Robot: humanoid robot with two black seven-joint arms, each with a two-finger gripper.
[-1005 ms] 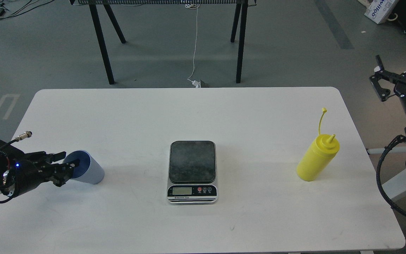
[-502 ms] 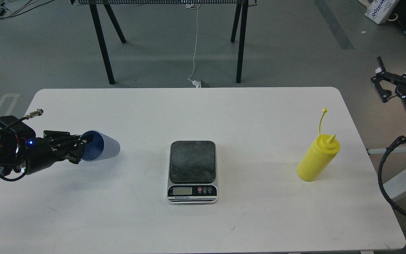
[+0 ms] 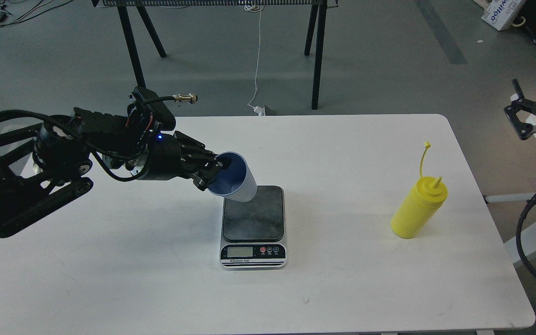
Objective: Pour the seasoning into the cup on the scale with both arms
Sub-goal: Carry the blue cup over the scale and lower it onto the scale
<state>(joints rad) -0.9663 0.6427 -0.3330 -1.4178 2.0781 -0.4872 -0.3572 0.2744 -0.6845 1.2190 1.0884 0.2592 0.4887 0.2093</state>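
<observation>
A white table point(image 3: 123, 260) with rounded corners fills most of the head view, standing on a grey floor point(image 3: 389, 56); beyond its far edge the black legs of a trestle point(image 3: 317, 56) rise out of view, with a white cable point(image 3: 257, 56) hanging between them.

The left arm point(image 3: 63, 158) reaches in from the left edge across the table's far left part, black and cabled, with a small blue light near its wrist; the left gripper point(image 3: 216, 171) is pinched on the rim of the cup point(image 3: 235, 182), one finger inside the blue interior and the rest outside the rim. The cup is carried tilted, mouth facing back toward the arm and base pointing right and down, and it sits over the far left corner of the scale point(image 3: 253, 226); whether its base touches the platform or hangs just above it is hard to judge from this angle.

The scale lies flat at the table's centre, dark platform away from the robot, display and buttons on the near edge; the platform's middle is bare.

The seasoning point(image 3: 418, 208) stands on the table well to the right of the scale, leaning in this view, its cap strap sticking up above the nozzle.

The right gripper point(image 3: 525, 116) hangs off the table's right edge, well apart from the bottle; only part of it is in view, and its fingers look spread with nothing between them.
</observation>
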